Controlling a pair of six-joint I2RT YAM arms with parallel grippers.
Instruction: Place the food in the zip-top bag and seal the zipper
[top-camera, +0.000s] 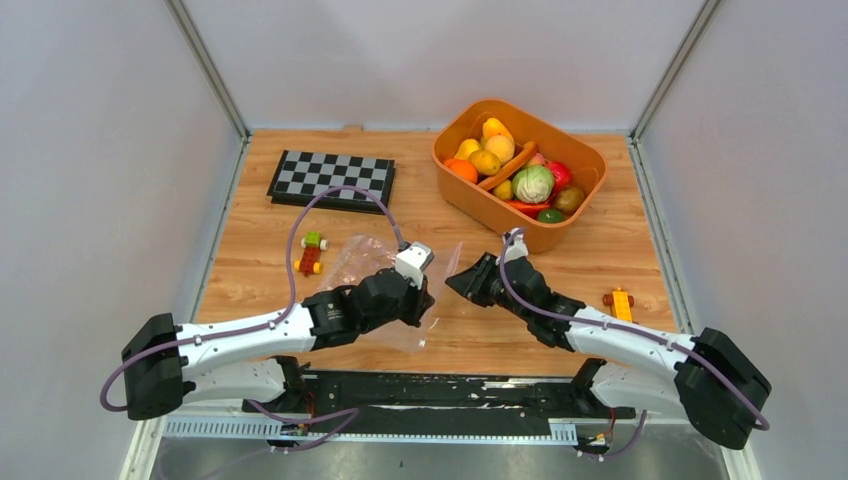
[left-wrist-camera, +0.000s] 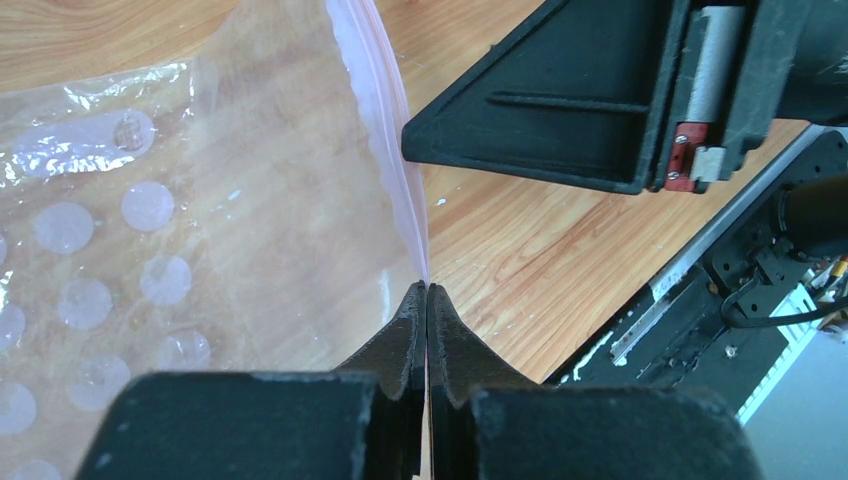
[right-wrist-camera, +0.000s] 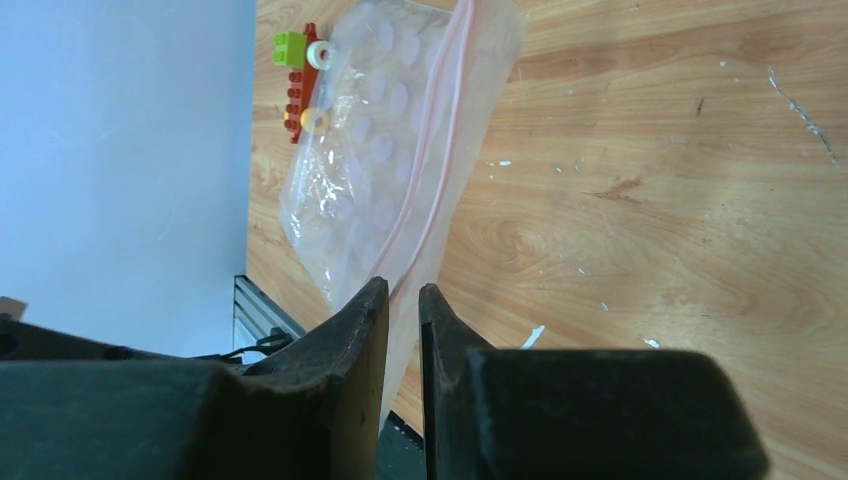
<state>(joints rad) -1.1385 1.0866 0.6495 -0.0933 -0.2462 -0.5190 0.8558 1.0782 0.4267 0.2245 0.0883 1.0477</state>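
Clamped shut, the left pincer (left-wrist-camera: 427, 290) gripped the zipper (left-wrist-camera: 385, 130) of the zip-top bag (left-wrist-camera: 200, 250), apparently pinning one end so the strip was held taut. The right pincer (right-wrist-camera: 404, 292) straddled the same strip with its jaws a sliver apart, not visibly pressing it, probably placed to work the mouth. The bag was held up by its zipper edge at lower centre of the desk (top-camera: 620, 250) with nothing visible inside it. The food (top-camera: 533, 183) sat heaped in the orange tub (top-camera: 490, 210), upper right of the top view, none bagged yet.
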